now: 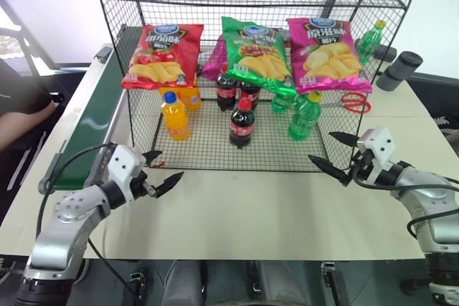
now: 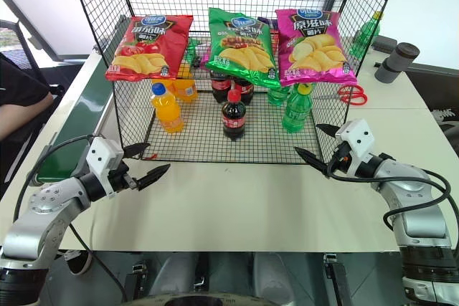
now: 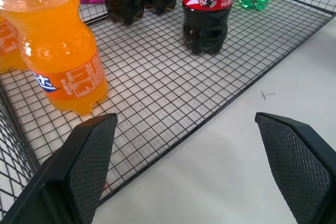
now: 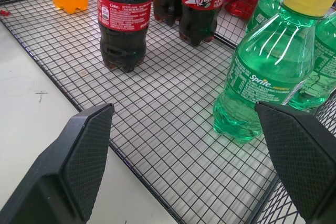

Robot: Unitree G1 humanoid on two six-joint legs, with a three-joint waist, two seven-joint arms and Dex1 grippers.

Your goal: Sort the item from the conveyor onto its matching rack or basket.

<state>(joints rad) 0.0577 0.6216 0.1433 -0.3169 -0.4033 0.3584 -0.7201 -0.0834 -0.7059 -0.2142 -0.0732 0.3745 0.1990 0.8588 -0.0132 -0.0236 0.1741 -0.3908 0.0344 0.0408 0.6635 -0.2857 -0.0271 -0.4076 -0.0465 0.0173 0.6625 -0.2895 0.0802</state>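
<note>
My left gripper hung over the pale table with its two black fingers spread wide and nothing between them, just in front of the near edge of the black wire rack. My right gripper hung likewise at the rack's other front corner, fingers wide apart and empty, pointing in toward the middle. The cola bottle with its red cap and red label stood upright on the rack's mesh floor, near the front and roughly between my two hands, touched by neither. Two more cola bottles stood behind it, farther in. To its left stood the orange-soda bottle with a blue cap, close to my left fingers, and to its right a green bottle with a yellow cap, close to my right fingers. Three crisp bags, red, green and pink, hung across the tier above the bottles. The dark-green conveyor ran along the rack's left side, and red scissors lay on the table behind the rack's right side.
</note>
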